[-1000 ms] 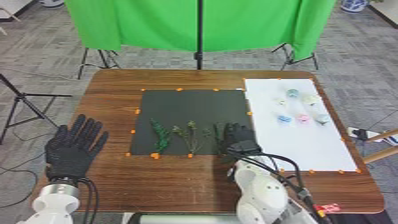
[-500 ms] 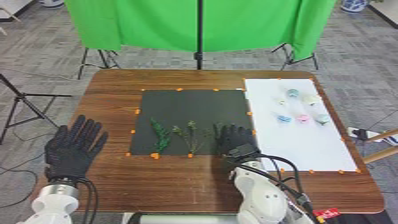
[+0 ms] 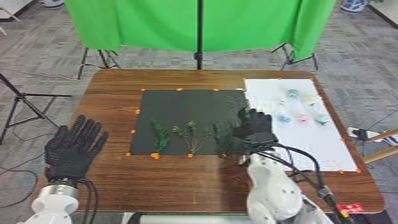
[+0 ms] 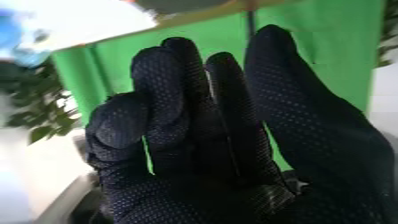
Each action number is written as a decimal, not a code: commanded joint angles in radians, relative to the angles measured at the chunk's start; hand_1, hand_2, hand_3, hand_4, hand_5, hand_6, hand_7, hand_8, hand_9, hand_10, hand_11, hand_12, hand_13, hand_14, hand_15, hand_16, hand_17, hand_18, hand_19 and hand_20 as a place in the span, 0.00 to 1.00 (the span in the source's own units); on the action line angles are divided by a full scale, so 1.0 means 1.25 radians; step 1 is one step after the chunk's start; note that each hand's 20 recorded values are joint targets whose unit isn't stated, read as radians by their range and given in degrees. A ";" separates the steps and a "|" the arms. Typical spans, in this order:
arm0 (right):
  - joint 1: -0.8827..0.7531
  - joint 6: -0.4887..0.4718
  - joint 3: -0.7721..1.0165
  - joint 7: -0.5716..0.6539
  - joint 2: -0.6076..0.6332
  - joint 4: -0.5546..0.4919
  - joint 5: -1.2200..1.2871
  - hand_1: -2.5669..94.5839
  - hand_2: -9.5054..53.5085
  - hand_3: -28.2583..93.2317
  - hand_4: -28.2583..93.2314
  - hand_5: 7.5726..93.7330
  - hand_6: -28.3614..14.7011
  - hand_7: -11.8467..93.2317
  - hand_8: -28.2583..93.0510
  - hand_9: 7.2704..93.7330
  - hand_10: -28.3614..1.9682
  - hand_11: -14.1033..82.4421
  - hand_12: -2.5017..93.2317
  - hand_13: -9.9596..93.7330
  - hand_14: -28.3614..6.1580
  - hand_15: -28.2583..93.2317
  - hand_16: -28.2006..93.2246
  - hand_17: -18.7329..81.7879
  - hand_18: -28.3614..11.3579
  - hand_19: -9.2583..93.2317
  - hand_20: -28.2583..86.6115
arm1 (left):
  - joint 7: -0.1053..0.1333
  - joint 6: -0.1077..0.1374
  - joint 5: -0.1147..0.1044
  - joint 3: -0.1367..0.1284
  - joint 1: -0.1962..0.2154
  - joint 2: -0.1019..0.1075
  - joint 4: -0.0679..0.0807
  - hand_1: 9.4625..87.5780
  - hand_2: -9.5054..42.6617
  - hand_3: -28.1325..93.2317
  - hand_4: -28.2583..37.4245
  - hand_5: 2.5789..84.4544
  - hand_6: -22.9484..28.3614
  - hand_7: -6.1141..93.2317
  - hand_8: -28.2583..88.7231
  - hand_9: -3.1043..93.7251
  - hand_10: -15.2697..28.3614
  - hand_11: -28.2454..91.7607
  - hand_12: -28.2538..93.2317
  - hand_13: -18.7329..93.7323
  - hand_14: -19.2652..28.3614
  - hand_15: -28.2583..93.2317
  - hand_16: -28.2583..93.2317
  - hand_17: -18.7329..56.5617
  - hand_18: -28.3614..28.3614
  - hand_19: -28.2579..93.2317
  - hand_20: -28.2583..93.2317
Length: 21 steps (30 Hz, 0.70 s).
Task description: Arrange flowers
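Where my right hand (image 3: 256, 125) is: over the seam between the dark sheet (image 3: 178, 102) and the white sheet (image 3: 324, 145), palm empty, fingers curled in toward the thumb, only partly open.
Third sprig (image 3: 221, 136): just beside that hand on its left, on the dark sheet, partly hidden; what I can see runs away from me, lengthwise.
Middle sprig (image 3: 191, 137): on the dark sheet, stem end toward me, fine branches fanning toward the far edge.
Full green sprig (image 3: 160, 135): leftmost of the three, long axis running near to far, tip leaning slightly left.
Flower heads: a loose cluster on the white sheet, among them a blue one (image 3: 284, 118) and a pink one (image 3: 303, 118); which way they face, I cannot tell.
Left hand (image 3: 71, 150): over the left of the counter (image 3: 178, 190), fingers spread, holding nothing.
Step in hand: I judge the greenery laid and the blossoms still to be added.
Next move: reach right, pinch one blossom gently, and bring it to a sprig's tip.
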 commanded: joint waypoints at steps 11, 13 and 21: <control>0.086 -0.133 0.104 0.021 0.070 0.160 0.026 0.60 0.00 0.90 0.00 0.50 0.47 0.23 0.15 0.43 0.22 0.29 0.19 0.48 0.25 0.70 0.37 0.50 0.03 0.97 0.57 | 0.011 -0.084 0.039 0.005 -0.002 -0.001 0.005 0.27 0.41 0.83 0.07 0.47 0.58 0.18 0.16 0.40 0.64 0.37 0.33 0.42 0.68 0.50 0.20 0.22 0.73 0.45 0.36; 0.096 -0.126 0.100 0.032 0.067 0.179 0.036 0.61 0.00 0.90 0.00 0.51 0.47 0.23 0.15 0.43 0.23 0.29 0.19 0.49 0.26 0.70 0.36 0.50 0.04 0.97 0.57 | 0.010 -0.078 0.036 0.007 -0.002 -0.002 0.004 0.27 0.41 0.83 0.07 0.47 0.58 0.18 0.17 0.40 0.64 0.37 0.33 0.42 0.68 0.50 0.21 0.22 0.73 0.45 0.36; 0.079 -0.077 0.106 0.040 0.070 0.182 0.055 0.74 0.00 0.78 0.00 0.69 0.58 0.27 0.19 0.76 0.46 0.25 0.34 0.72 0.57 0.56 0.56 0.57 0.15 0.95 0.57 | 0.011 -0.077 0.037 0.011 -0.004 -0.001 0.007 0.27 0.41 0.84 0.07 0.47 0.58 0.18 0.17 0.40 0.64 0.37 0.33 0.42 0.69 0.50 0.21 0.21 0.73 0.45 0.36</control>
